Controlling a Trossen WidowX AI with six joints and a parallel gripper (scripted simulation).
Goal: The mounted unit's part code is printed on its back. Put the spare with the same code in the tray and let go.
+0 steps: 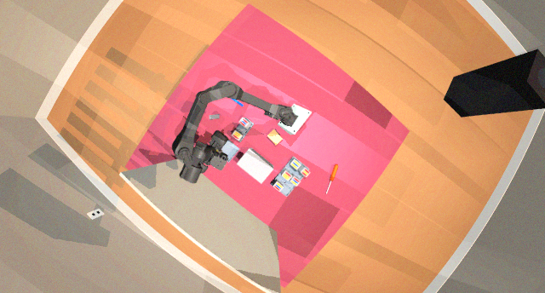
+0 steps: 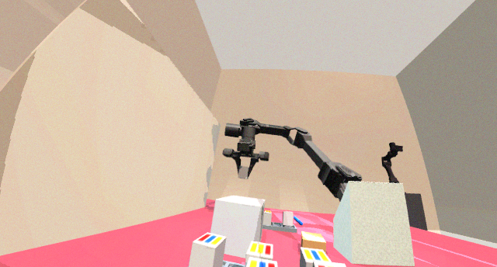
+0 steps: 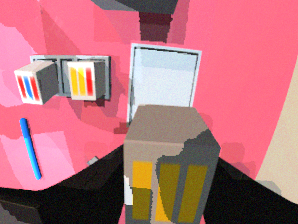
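Observation:
My gripper (image 2: 244, 169) (image 3: 164, 149) is shut on a grey-white block unit (image 2: 243, 172) (image 3: 167, 130) whose face shows three yellow stripes in the wrist view. It is held upright, high above the table. A shallow pale grey-blue tray (image 1: 231, 150) (image 3: 162, 80) lies below; in the wrist view the unit hides its near end. A small grey rack (image 1: 241, 129) (image 3: 66, 70) beside the tray holds one unit striped red, blue, red (image 3: 37, 82) and one striped yellow, yellow, red (image 3: 85, 81). A larger rack (image 1: 289, 191) holds several striped units. Printed codes are not readable.
A tall white box (image 1: 255, 166) (image 2: 238, 224) stands between the tray and the larger rack. A tan block (image 1: 275, 137) (image 2: 313, 240) stands near the arm's base. A blue pen (image 1: 238, 102) (image 3: 31, 150), a small grey piece (image 1: 214, 117) and an orange screwdriver (image 1: 334, 172) lie farther out.

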